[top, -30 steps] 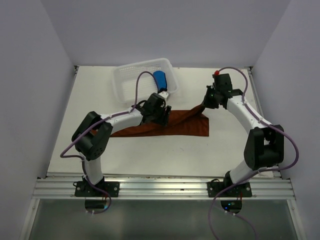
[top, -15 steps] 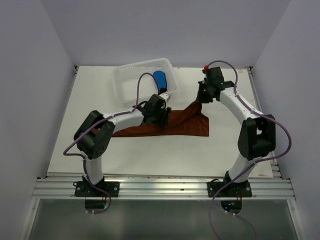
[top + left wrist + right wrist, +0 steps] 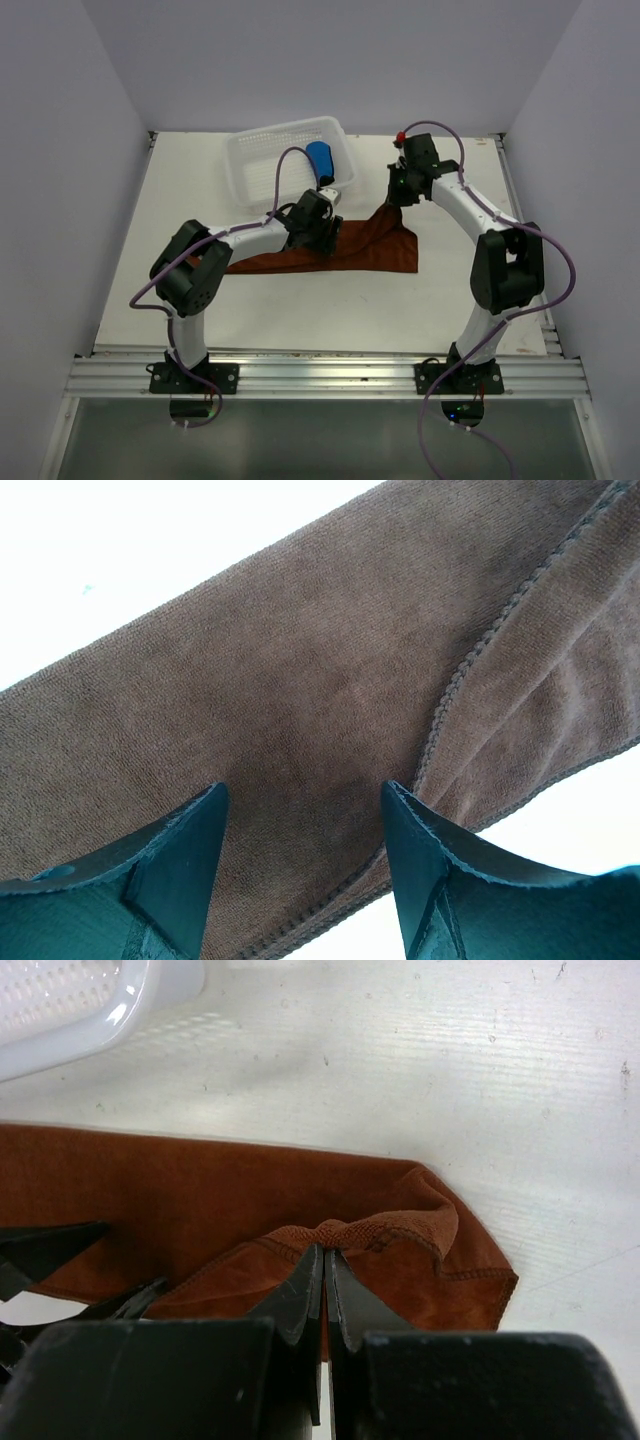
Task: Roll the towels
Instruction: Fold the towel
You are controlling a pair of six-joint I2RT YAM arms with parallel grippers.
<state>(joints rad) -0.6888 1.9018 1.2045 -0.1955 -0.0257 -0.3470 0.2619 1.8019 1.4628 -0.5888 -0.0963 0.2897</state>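
Jaws of the right gripper are shut on a raised fold of the rust-brown towel, stretched across the table, while the left gripper hangs wide over its middle. Carry that fold over low and even so the roll starts tight! Blue towel sits in the white basket, too small to tell if it's rolled.

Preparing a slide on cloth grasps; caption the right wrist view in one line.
Right gripper shut on a raised fold of the rust-brown towel, white basket corner behind.
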